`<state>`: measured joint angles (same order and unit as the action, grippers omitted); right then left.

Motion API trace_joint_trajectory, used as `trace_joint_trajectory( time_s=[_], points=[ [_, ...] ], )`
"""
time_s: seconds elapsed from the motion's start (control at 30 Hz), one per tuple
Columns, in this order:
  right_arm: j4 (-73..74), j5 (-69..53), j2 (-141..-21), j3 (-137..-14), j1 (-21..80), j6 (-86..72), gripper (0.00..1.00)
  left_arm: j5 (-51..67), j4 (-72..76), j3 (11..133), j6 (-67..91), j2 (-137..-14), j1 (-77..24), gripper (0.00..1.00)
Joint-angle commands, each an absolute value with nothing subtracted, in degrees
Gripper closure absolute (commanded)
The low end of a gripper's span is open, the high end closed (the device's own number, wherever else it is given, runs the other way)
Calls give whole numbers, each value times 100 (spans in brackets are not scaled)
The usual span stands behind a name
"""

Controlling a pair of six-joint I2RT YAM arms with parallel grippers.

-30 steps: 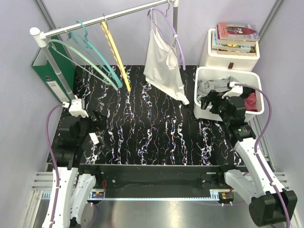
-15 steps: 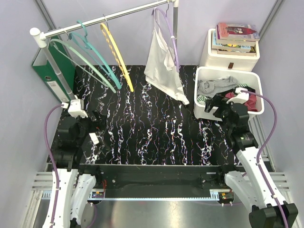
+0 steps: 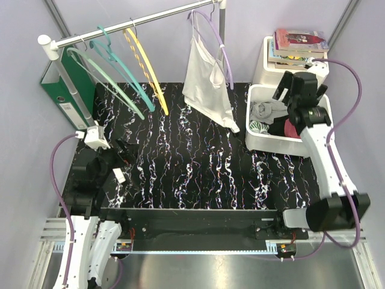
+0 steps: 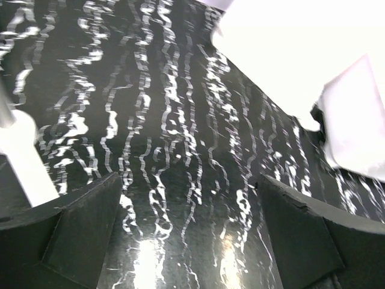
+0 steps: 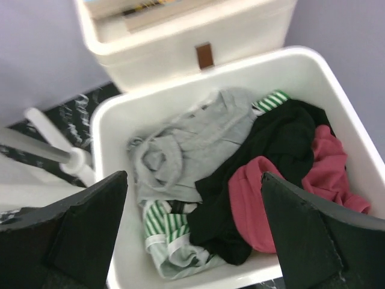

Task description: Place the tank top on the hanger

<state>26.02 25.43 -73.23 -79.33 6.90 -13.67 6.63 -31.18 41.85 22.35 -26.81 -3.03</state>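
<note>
Hovering above the white plastic bin [image 5: 106, 129], the right end effector [image 5: 194, 177] was wide open w/ nothing in it. The maroon sleeveless fabric tank top [image 5: 272, 208] lay crumpled in the bin's right half, partly under a black garment [image 5: 283, 138], next to a grey garment [image 5: 198, 135]. The yellow plastic hanger with the wavy lower bar [image 3: 147, 69] hung on the metal rail [image 3: 150, 21], btwn teal hangers [image 3: 117, 69] and a white camisole [image 3: 204, 81], well apart from the bin. The left end effector [image 4: 189, 180] was well above the black marbled tabletop [image 3: 198, 162], fully open, empty.
</note>
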Motion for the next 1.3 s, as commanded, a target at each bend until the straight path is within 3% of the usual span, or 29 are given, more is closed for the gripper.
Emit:
trace_joint_trajectory(
  time_s=[0.0, 0.27, 0.37, 0.47, 0.53, 0.7, 0.73, 0.87, 1.27],
  points=[
    [3322, 2489, -8172, -8358, 36, -1502, 0, 1380, -2725, 4175, 2083, -2716, -343, 1],
    [3234, 2478, -8586, -7569, -562, -1766, 2, 1459, -2733, 4184, 2066, -2733, -351, 1],
    [3182, 2408, -8622, -7375, -633, -1819, 20, 1459, -2733, 4175, 2065, -2725, -352, 1],
    [3155, 2391, -8587, -7321, -633, -1819, 30, 1459, -2733, 4175, 2065, -2716, -360, 1],
    [3155, 2338, -8570, -7330, -633, -1767, 46, 1433, -2725, 4166, 2065, -2707, -360, 1],
    [3164, 2075, -8534, -7295, -633, -1661, 69, 1406, -2725, 4157, 2057, -2672, -360, 1],
    [3173, 2039, -8534, -7295, -633, -1652, 80, 1406, -2725, 4166, 2057, -2672, -360, 1],
    [3182, 1758, -8429, -7339, -633, -1600, 100, 1415, -2725, 4157, 2057, -2681, -360, 1],
    [2980, 819, -6786, -8393, -633, -1731, 100, 1398, -2733, 4157, 2057, -2672, -360, 1]
  ],
)
